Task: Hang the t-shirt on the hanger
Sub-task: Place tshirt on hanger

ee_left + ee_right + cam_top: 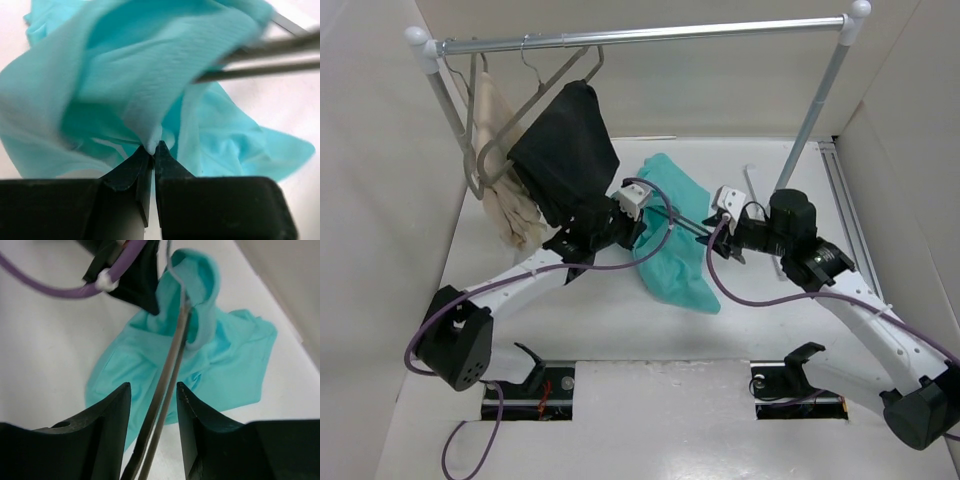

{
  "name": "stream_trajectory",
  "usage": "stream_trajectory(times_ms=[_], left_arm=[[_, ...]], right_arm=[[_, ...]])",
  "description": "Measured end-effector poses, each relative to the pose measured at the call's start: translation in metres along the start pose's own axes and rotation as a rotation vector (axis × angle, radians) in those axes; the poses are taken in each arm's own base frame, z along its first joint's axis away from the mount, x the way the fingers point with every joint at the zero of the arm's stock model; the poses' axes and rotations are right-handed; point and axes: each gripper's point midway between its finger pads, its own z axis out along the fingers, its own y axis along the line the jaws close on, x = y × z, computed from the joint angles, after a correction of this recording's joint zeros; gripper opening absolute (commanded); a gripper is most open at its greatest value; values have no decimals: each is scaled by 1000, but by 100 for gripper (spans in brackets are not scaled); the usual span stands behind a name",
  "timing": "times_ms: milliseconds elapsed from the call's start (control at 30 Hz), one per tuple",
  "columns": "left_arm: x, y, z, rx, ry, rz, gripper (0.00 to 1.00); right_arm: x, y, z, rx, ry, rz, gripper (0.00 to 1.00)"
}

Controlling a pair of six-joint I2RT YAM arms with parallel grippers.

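Note:
The teal t-shirt (675, 250) lies crumpled on the white table, partly lifted at its near-left side. My left gripper (642, 222) is shut on a fold of its cloth (150, 135). The hanger (691, 229) shows as thin grey rods running from the shirt towards my right gripper (720, 246). In the right wrist view the rods (167, 375) pass between the jaws of my right gripper (152, 386), which hold them, and their far end goes into the shirt's neck (197, 285). The rods also show in the left wrist view (265, 57). The hook shows in the right wrist view.
A clothes rack with a silver rail (640, 35) stands at the back. A beige garment (505, 170) and a black garment (565, 150) hang on it at the left, the black one just above my left arm. Walls enclose the table.

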Motion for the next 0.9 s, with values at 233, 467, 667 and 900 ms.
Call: stream_trajectory(times_ms=[233, 467, 667, 900], left_arm=[[-5, -35, -30, 215, 5, 153, 0], [0, -60, -58, 378, 14, 262, 0], [-8, -77, -72, 486, -43, 336, 34], [-11, -65, -67, 414, -46, 365, 64]], right_arm=[[-38, -27, -10, 88, -56, -45, 0], [-29, -39, -9, 130, -22, -35, 0], [-24, -37, -6, 119, -28, -43, 0], [-16, -19, 0, 33, -56, -66, 0]])
